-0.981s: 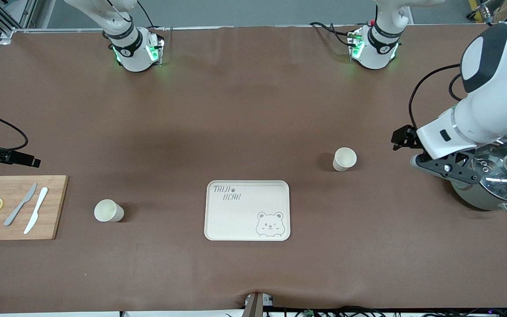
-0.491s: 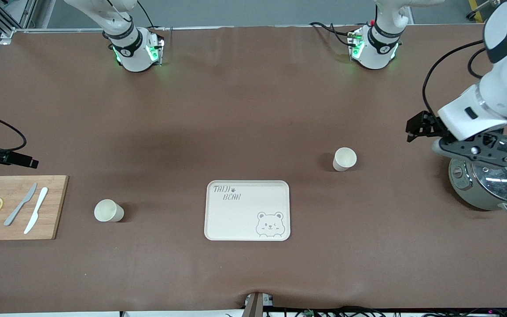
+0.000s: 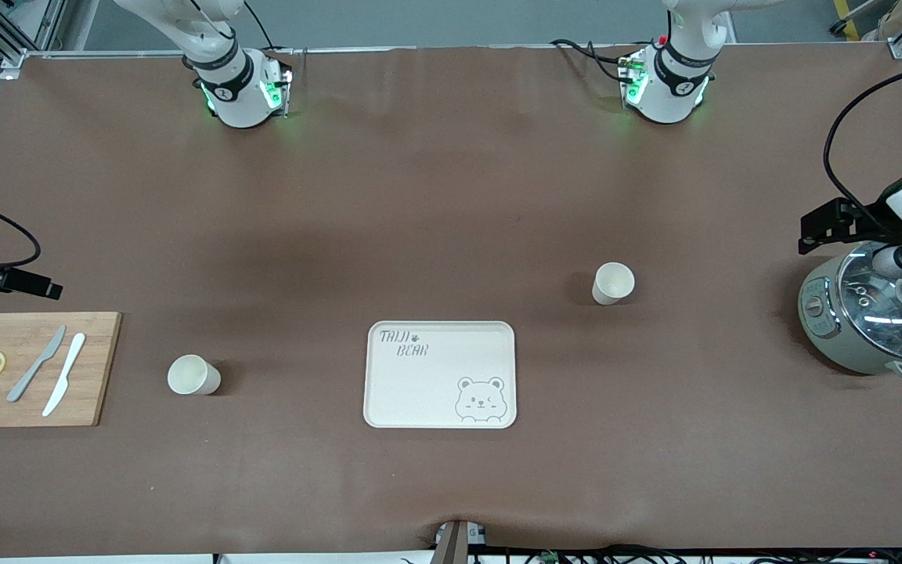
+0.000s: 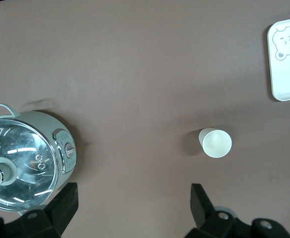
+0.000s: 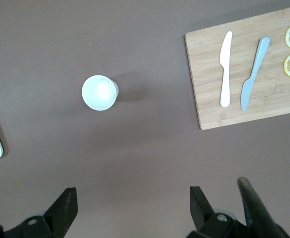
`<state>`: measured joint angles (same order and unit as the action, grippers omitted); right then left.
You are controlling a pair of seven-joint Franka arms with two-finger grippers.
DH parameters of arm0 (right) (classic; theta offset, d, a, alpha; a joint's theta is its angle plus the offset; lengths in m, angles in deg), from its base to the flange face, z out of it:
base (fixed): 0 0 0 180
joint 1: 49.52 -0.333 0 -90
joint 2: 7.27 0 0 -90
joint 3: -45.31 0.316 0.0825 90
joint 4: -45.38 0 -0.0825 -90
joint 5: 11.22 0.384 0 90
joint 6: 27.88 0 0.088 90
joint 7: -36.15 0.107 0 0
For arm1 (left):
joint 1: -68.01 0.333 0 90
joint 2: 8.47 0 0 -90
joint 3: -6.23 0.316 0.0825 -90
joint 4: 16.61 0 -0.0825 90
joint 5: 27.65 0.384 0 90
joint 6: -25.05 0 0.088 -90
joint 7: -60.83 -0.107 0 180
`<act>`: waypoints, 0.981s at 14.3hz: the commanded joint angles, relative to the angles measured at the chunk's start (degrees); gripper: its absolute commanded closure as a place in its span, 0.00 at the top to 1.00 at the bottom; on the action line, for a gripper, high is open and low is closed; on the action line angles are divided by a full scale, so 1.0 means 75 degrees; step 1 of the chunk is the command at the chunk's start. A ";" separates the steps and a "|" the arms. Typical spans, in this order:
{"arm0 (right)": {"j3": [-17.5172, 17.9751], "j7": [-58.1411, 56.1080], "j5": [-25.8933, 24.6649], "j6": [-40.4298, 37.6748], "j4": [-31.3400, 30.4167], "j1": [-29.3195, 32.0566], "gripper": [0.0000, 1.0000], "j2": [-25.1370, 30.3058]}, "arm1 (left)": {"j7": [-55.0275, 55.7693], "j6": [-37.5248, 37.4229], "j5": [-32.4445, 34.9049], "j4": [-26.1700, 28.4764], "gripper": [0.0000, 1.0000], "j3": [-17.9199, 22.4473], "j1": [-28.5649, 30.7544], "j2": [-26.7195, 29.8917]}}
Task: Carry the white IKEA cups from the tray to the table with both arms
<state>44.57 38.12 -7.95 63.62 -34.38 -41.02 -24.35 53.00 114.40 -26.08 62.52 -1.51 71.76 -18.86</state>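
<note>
2 white IKEA cups are counted, both upright on the tabletop (image 3: 451,196): 1 cup (image 3: 613,283) at 2 o'clock from the bear tray (image 3: 440,374), the other cup (image 3: 193,375) at 9 o'clock from it. 1 tray, 1 pot (image 3: 874,321), 1 cutting board (image 3: 28,368) with 2 knives and 2 lemon slices are seen. The left claw (image 4: 132,208) is held over the tabletop beside the pot, fingers apart. The right claw (image 5: 132,208) is spread wide, empty, above bare tabletop near the second cup.
</note>
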 commanded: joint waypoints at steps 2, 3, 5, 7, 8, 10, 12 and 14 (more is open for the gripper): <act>0.0040 0.0124 0.0009 0.0103 0.0076 0.0050 1.00 0.0051 | -0.0011 0.0051 0.0131 0.0066 1.00 0.0001 -0.0019 0.0050; 0.0040 0.0113 0.0009 0.0104 0.0076 0.0062 1.00 0.0051 | 0.0001 0.0051 0.0131 0.0078 1.00 0.0326 -0.0332 0.0062; 0.0029 0.0113 0.0009 0.0104 0.0076 0.0062 1.00 0.0051 | 0.0013 0.0016 -0.0032 0.0078 1.00 0.1998 -0.1725 0.0097; 0.0029 0.0113 0.0021 0.0115 0.0076 0.0062 1.00 0.0051 | -0.0057 -0.0019 -0.0173 0.0101 1.00 0.2087 -0.1824 0.0167; 0.0029 0.0113 0.0021 0.0127 0.0076 0.0062 1.00 0.0051 | -0.0115 -0.0054 -0.0174 0.0101 1.00 0.2087 -0.1847 0.0190; 0.0029 0.0113 0.0032 0.0127 0.0076 0.0073 1.00 0.0051 | -0.0116 -0.0113 -0.0197 0.0392 1.00 0.2087 -0.1940 0.0540; 0.0029 0.0113 0.0032 0.0139 0.0076 0.0073 1.00 0.0051 | -0.0139 -0.0055 -0.0337 0.0803 1.00 0.2087 -0.1929 0.0893; 0.0029 0.0113 0.0032 0.0162 0.0064 0.0073 1.00 0.0051 | -0.0139 -0.0054 -0.0338 0.0816 1.00 0.2064 -0.1941 0.0905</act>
<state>44.43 38.12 -7.93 64.91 -34.27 -40.98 -24.35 52.96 113.73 -27.53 65.92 13.25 57.90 -14.40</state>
